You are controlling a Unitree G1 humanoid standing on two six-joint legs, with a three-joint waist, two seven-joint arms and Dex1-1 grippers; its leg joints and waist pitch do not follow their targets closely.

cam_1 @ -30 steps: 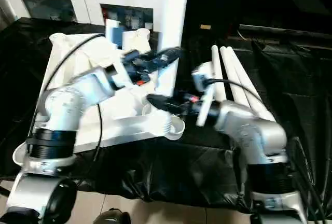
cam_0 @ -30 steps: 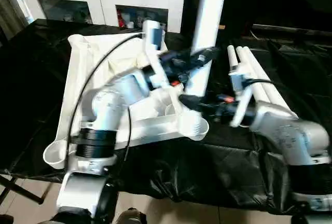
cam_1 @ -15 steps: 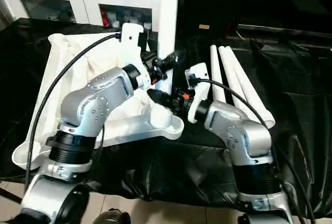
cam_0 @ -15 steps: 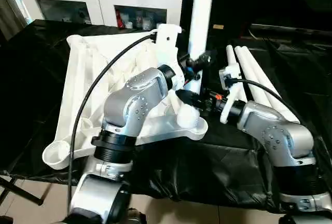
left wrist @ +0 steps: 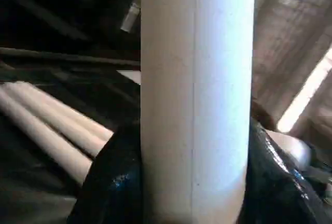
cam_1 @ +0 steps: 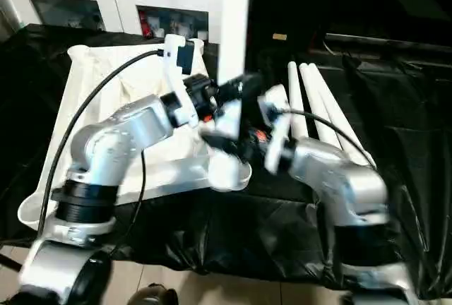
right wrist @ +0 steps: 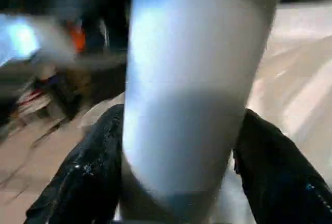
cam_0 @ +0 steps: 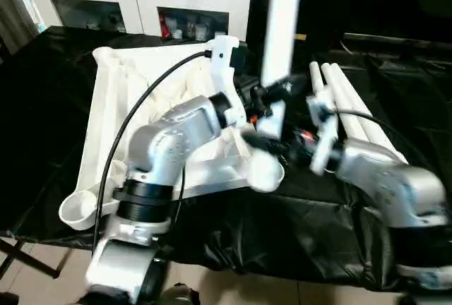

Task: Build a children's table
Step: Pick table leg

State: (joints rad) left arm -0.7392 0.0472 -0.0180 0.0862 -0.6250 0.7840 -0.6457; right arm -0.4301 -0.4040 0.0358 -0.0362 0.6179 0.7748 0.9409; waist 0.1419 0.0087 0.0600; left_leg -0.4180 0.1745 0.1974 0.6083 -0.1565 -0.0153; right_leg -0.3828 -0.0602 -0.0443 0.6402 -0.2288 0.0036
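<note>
Standing upright at the near right corner socket of the inverted white plastic tabletop (cam_0: 113, 128), the long white tubular leg (left wrist: 197, 105) looked light, stiff and slippery. Both the left gripper (left wrist: 187, 182) and right gripper (right wrist: 176, 172) clasped its lower shaft, fingers half-spread; three spare legs (cam_0: 346, 100) lay beside the tabletop.
</note>
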